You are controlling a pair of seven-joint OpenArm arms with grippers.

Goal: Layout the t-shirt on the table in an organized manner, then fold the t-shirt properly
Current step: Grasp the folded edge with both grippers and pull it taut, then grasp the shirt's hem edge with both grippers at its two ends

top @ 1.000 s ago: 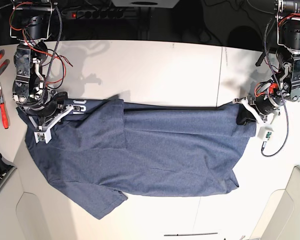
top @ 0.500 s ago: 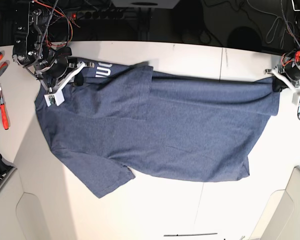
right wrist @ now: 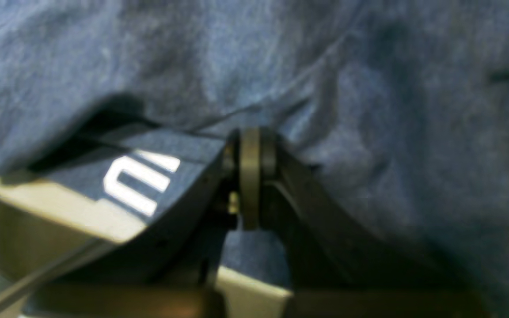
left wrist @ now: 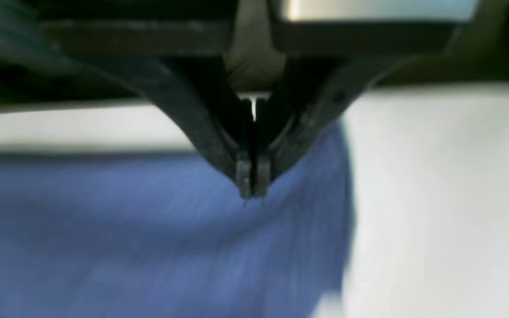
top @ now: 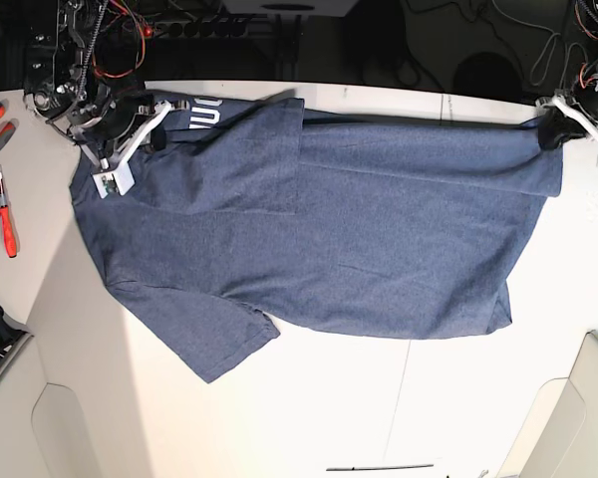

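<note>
The dark navy t-shirt (top: 319,229) is stretched wide across the off-white table (top: 379,418), held up along its far edge, with a flap folded over and white lettering (top: 204,113) showing at the top left. My right gripper (top: 151,127) is shut on the t-shirt near the lettering; the right wrist view shows its pads (right wrist: 249,176) pinched on the cloth (right wrist: 369,88) beside a white letter (right wrist: 142,179). My left gripper (top: 556,127) is shut on the t-shirt's far right corner; in the left wrist view its fingertips (left wrist: 252,176) clamp the blue fabric (left wrist: 126,234).
Red-handled tools (top: 5,214) lie at the table's left edge. Lighter rounded panels sit at the front corners (top: 75,438) (top: 578,408). A dark seam (top: 407,383) runs across the table. Cables and a power strip (top: 209,25) lie behind the far edge.
Both grippers have pulled the t-shirt toward the table's far edge, still holding it. The shirt now lies farther back and stretched flatter and wider.
</note>
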